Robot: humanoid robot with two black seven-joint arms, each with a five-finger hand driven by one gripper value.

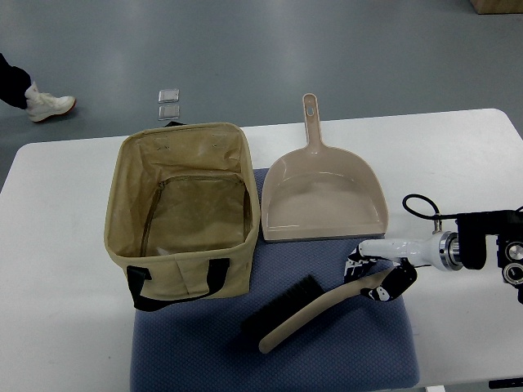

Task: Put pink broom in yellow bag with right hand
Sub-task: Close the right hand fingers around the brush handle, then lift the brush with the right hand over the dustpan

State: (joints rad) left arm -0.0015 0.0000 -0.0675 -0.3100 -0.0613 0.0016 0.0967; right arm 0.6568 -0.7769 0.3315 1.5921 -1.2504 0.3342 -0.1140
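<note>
A pale pink broom (pixel 315 308) with black bristles lies on the blue mat (pixel 204 351), bristles toward the left, handle reaching up to the right. My right hand (pixel 377 276) comes in from the right edge and its fingers curl around the far end of the broom's handle. The yellow fabric bag (pixel 184 208) stands open on the mat's left part, black straps on its near side; its inside holds nothing that I can see. The left hand is out of sight.
A pink dustpan (pixel 321 192) lies right of the bag, handle pointing away. All of it rests on a white table (pixel 458 171). A person's shoe (pixel 49 104) shows on the floor at far left, and two small packets (pixel 169 104) lie behind the bag.
</note>
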